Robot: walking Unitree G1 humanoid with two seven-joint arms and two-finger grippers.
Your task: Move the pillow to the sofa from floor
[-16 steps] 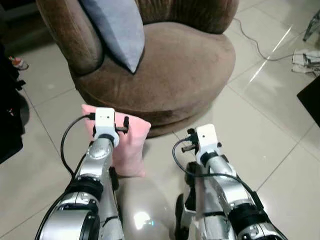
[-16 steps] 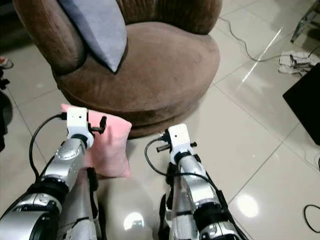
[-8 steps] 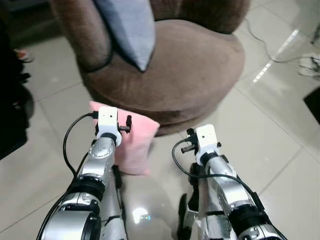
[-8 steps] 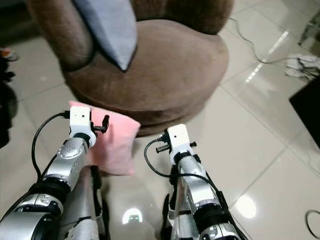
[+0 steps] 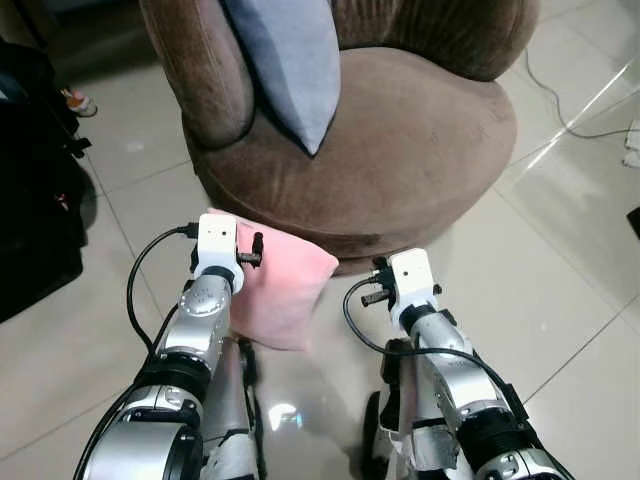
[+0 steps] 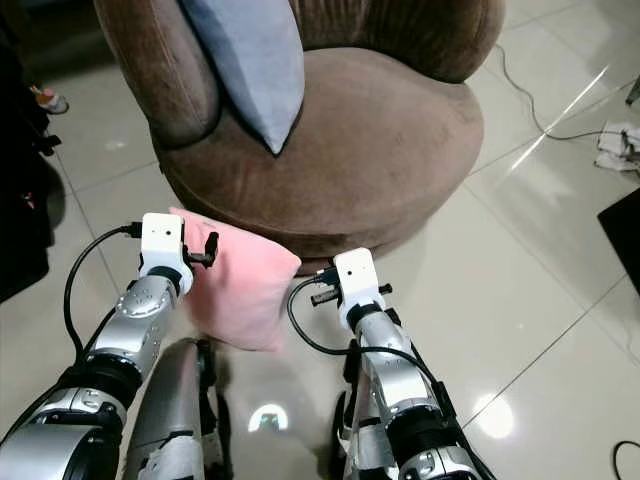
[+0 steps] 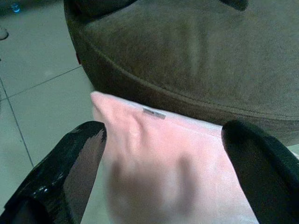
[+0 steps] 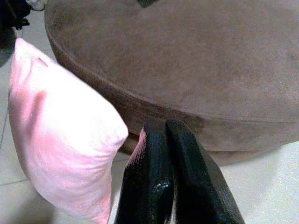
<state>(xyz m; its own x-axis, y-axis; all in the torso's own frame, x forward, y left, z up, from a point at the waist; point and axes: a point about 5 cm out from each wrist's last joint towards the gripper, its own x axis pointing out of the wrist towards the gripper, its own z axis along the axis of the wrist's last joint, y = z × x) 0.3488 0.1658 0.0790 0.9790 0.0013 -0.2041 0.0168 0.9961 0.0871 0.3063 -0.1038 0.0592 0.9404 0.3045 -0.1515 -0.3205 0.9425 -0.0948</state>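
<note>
From the head views I see the pink pillow (image 5: 280, 290) on the floor, leaning against the base of the brown sofa (image 5: 400, 150), so it stands on its edge. A grey cushion (image 5: 290, 60) rests on the sofa seat.

In the left wrist view, my left gripper (image 7: 163, 172) is spread wide around the pillow's top corner, not yet pinching it, I think to prepare a grasp.

In the right wrist view, my right gripper (image 8: 168, 172) is pressed together, empty, just beside the pillow; the pillow's bottom is cut off

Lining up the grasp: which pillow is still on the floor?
The pink pillow, leaning against the sofa base between the open left gripper's fingers; the grey pillow already rests on the seat.
</note>
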